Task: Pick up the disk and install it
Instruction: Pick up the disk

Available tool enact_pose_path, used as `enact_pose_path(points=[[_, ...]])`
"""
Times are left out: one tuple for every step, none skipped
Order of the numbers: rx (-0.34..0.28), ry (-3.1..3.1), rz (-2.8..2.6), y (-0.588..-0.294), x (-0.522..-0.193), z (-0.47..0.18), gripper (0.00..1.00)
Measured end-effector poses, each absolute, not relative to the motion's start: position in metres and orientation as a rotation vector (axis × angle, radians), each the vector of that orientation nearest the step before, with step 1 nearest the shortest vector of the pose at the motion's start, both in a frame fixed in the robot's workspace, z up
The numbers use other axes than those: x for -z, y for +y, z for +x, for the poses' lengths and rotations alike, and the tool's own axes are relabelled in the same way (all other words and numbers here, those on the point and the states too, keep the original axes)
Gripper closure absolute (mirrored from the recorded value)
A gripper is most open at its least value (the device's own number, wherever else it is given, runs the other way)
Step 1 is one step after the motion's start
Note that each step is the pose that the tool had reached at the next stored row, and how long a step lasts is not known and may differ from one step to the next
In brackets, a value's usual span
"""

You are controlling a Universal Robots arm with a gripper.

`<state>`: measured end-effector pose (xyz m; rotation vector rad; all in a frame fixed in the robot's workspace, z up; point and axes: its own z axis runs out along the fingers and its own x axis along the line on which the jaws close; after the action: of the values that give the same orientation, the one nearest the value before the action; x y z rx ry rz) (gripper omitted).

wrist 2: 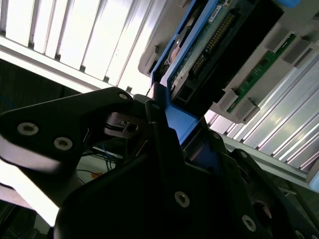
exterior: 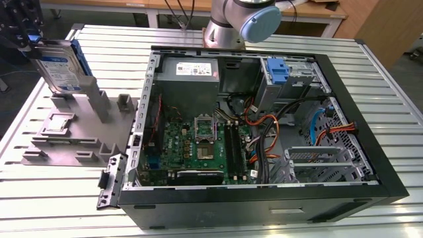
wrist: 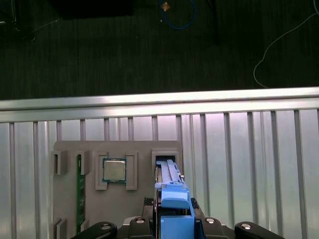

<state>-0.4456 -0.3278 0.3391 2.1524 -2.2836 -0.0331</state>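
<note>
View: exterior
Gripper (exterior: 25, 37): dark, at 10 o'clock from the case (exterior: 264, 203), clamped on the upper end of the disk (exterior: 61, 69).
Disk place: held over the grey fixture (exterior: 66, 144) on the slatted table (exterior: 59, 208), well apart from the case.
Disk axis: nearly upright and tilted, the long axis run from 11 o'clock down to 5 o'clock, the labelled face turned toward 6 to 7 o'clock.
Disk lower end: at the fixture's tall posts; whether they touch cannot be told.
Arm (exterior: 241, 20): seen at 12 o'clock from the case.

View: second wrist
Gripper (wrist 2: 182, 127): the fingers (wrist 2: 152, 119) are drawn close together, with the disk's blue bracket pinched between them.
Disk (wrist 2: 214, 45): the long axis is pointed straight away from the jaws, toward the fixture (wrist 2: 249, 102).

View: first wrist
Gripper (wrist: 172, 226): closed on the blue bracket.
Disk (wrist: 169, 179): seen edge-on, its far end at a slot of the fixture (wrist: 70, 149).
Chip (wrist: 114, 170): seated in the fixture, just beside that slot.
</note>
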Motion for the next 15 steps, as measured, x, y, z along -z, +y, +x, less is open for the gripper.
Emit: enact_pose_path(points=[[0.033,-2.284,2.152,-0.3278,-0.3391,-0.4456,0.64],[0.033,-2.284,2.152,-0.3278,-0.3391,-0.4456,0.64],[0.033,-2.284,2.152,-0.3279,-0.3392,-0.4456,0.64],[0.033,-2.284,2.152,-0.3278,-0.3392,-0.4456,0.64],[0.033,-2.284,2.152,-0.3278,-0.3394,-0.4456,0.64],[0.033,-2.283,2.152,-0.3278,-0.3397,-0.4456,0.64],[0.033,-2.283,2.152,-0.3278,-0.3399,-0.4456,0.64],[0.033,-2.284,2.152,-0.3278,-0.3401,-0.4456,0.64],[0.033,-2.284,2.152,-0.3278,-0.3404,-0.4456,0.64],[0.033,-2.284,2.152,-0.3279,-0.3407,-0.4456,0.64],[0.033,-2.284,2.152,-0.3278,-0.3408,-0.4456,0.64],[0.033,-2.284,2.152,-0.3278,-0.3410,-0.4456,0.64],[0.033,-2.284,2.152,-0.3278,-0.3412,-0.4456,0.64],[0.033,-2.284,2.152,-0.3278,-0.3414,-0.4456,0.64],[0.033,-2.284,2.152,-0.3278,-0.3416,-0.4456,0.64]])
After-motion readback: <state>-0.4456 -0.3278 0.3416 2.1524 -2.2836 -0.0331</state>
